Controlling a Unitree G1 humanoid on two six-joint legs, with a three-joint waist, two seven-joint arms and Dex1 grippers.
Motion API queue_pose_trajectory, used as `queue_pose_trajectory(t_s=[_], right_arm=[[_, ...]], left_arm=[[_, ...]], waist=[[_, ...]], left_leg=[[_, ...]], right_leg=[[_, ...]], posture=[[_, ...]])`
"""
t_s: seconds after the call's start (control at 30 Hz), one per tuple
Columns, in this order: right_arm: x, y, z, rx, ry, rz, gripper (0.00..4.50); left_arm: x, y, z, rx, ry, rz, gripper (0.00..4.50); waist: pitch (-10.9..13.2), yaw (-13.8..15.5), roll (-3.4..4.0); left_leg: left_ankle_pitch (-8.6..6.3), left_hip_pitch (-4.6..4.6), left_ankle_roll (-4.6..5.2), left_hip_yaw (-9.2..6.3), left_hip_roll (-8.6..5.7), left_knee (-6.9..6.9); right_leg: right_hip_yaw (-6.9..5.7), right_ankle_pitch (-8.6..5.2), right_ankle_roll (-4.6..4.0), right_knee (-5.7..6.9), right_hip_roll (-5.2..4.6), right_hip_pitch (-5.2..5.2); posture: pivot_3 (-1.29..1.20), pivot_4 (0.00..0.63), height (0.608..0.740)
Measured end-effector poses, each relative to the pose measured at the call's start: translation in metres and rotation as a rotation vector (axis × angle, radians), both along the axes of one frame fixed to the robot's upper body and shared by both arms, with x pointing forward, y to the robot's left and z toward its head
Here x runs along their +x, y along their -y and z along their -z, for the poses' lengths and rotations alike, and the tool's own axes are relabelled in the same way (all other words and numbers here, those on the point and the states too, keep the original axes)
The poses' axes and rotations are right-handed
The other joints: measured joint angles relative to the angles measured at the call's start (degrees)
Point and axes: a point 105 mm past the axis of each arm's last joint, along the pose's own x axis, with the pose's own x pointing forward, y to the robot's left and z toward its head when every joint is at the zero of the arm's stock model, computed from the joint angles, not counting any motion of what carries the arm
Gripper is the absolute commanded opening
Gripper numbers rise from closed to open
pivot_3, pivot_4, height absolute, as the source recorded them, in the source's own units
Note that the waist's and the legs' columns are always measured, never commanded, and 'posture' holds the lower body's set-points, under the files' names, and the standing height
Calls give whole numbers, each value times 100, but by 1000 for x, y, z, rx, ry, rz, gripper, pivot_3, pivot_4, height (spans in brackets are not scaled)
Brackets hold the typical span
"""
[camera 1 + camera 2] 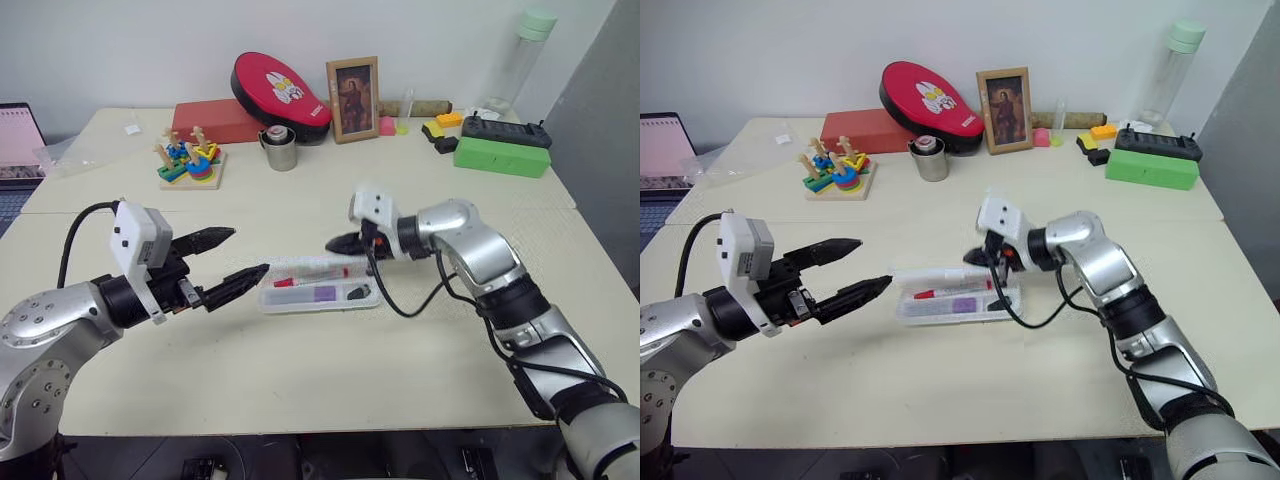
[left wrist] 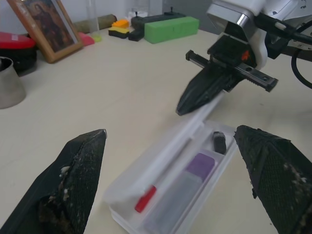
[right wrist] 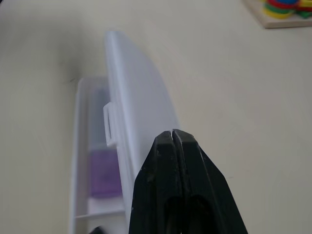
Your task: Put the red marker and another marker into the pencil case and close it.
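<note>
The white pencil case point(image 1: 320, 307) lies in the middle of the table with its lid point(image 3: 139, 107) half raised. Inside lie the red marker point(image 1: 300, 281), the purple-capped highlighter point(image 2: 197, 165) and a small dark block point(image 2: 219, 142). My right gripper point(image 1: 340, 243) is shut, with nothing between its fingers. Its tip sits at the lid's raised edge from the far side, near the case's right half. My left gripper point(image 1: 248, 251) hovers just left of the case, open, with its fingers pointing toward the case and apart from it.
A black cable point(image 1: 400, 300) hangs from my right wrist by the case's right end. Along the far edge stand a stacking toy point(image 1: 190, 160), a metal cup point(image 1: 281, 148), a picture frame point(image 1: 353, 98), a red pouch point(image 1: 280, 95) and a green box point(image 1: 502, 156).
</note>
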Motion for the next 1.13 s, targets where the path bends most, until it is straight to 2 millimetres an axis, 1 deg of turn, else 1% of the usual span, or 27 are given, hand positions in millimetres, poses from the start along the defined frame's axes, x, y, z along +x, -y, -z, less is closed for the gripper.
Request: queue_pose_trajectory(t_s=[0.07,0.13,0.2,0.33,0.43,0.47,0.5,0.57,0.6,0.67,0.7,0.73,0.77,0.8,0.87,0.93,0.97,1.07,1.13], right_arm=[[-13,3,20,-61,-43,-38,15],[-19,3,32,-108,-52,-52,15],[-20,3,34,-128,-27,-54,15],[-20,2,37,-147,5,-53,15],[-19,4,38,-97,-24,-13,15],[-20,4,37,-77,-36,-7,15],[-20,7,37,-30,-61,11,15],[-17,10,31,35,-70,47,362],[-7,15,20,108,-61,108,509],[2,25,10,159,-50,169,1059],[7,35,3,192,-50,218,1300],[13,49,-4,222,-52,275,1523],[16,56,-7,229,-51,301,1860],[19,67,-11,239,-51,337,2068],[22,87,-13,244,-50,399,2586],[24,109,-7,230,-65,475,3089],[25,117,-4,223,-73,502,3348],[24,133,1,211,-88,552,4124],[23,137,2,211,-94,564,4418]], left_arm=[[-2,2,3,14,-20,21,4500],[-3,4,5,32,-35,44,4500],[-4,6,7,35,-43,61,4500],[-2,8,3,34,-28,68,4500],[3,11,2,30,-22,65,4500],[6,10,3,25,-24,50,4500],[13,7,1,7,-14,10,4500],[25,-5,4,-7,-18,-79,4500],[35,-15,8,-12,-15,-147,4500],[42,-23,14,-3,-21,-201,4500],[48,-32,20,16,-23,-249,4500],[55,-46,28,33,-32,-320,4500],[58,-53,32,38,-39,-354,4500],[61,-63,37,48,-45,-394,4500],[66,-77,44,61,-54,-444,4500],[70,-89,54,87,-72,-483,4500],[71,-93,57,96,-79,-489,4500],[72,-99,60,108,-89,-500,4500],[72,-99,57,119,-79,-489,4500]], waist=[[0,6,0],[0,0,0],[0,-4,0],[-4,0,-7],[-5,4,-8],[-5,4,-8],[-5,14,-8],[-4,15,-7],[-4,14,-7],[-4,15,-7],[-4,23,-6],[-4,33,-7],[-4,41,-6],[-4,49,-6],[-4,67,-7],[-4,101,-6],[-3,102,-6],[-2,100,-4],[-2,98,-4]], left_leg=[[0,-1,0,0,0,0],[0,-1,0,1,0,0],[0,0,0,1,0,0],[0,18,0,1,0,0],[0,31,0,1,0,0],[0,30,0,3,0,0],[0,29,0,2,0,0],[0,25,0,4,0,1],[0,24,0,4,0,1],[0,22,0,4,0,0],[0,21,0,5,0,-1],[0,18,0,4,0,-4],[0,16,0,5,0,-4],[-1,12,0,4,0,-4],[-1,9,0,5,0,-4],[-1,8,1,7,0,-4],[-1,7,0,9,0,-4],[-1,5,1,10,0,-4],[-1,5,0,11,0,-4]], right_leg=[[0,0,0,-1,0,-2],[0,0,0,-1,0,-2],[1,0,0,-1,0,-2],[0,0,1,-2,0,15],[1,-1,2,-2,0,27],[4,-1,2,-2,0,26],[2,-1,2,-2,0,26],[5,0,2,-2,0,21],[5,0,2,-2,0,20],[4,0,1,-3,0,19],[5,0,1,-5,0,18],[3,0,1,-5,0,15],[3,-1,0,-5,0,12],[3,-1,0,-6,0,10],[3,-1,0,-9,0,8],[3,-1,0,-10,0,6],[5,-1,0,-10,0,5],[7,-1,1,-8,0,1],[8,-1,1,-8,0,1]], posture=[[0,150,740],[0,150,740],[0,150,740],[0,150,740],[0,150,740],[0,150,740],[0,150,740],[0,150,740],[0,150,740],[0,150,740],[0,150,740],[0,150,740],[0,150,740],[0,150,740],[0,150,740],[0,150,740],[0,150,740],[0,150,740],[0,150,740]])
